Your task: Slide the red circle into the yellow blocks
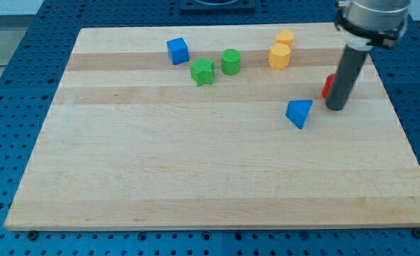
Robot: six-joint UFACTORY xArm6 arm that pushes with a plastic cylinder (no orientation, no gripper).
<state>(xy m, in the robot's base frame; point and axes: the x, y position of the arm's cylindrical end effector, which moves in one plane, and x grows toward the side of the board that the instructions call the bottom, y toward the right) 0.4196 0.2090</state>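
The red circle (327, 86) shows only as a sliver at the view's right, mostly hidden behind my rod. My tip (336, 108) rests on the board just right of and below the red circle, touching or nearly touching it. The two yellow blocks stand at the view's top, up and left of the red circle: a larger one (279, 55) and a smaller one (286, 38) just behind it. They sit close together.
A blue triangle-shaped block (299, 112) lies just left of my tip. A green cylinder (230, 62), a green star-like block (202, 72) and a blue cube (178, 50) stand at the top middle. The wooden board (195, 171) ends near my rod on the right.
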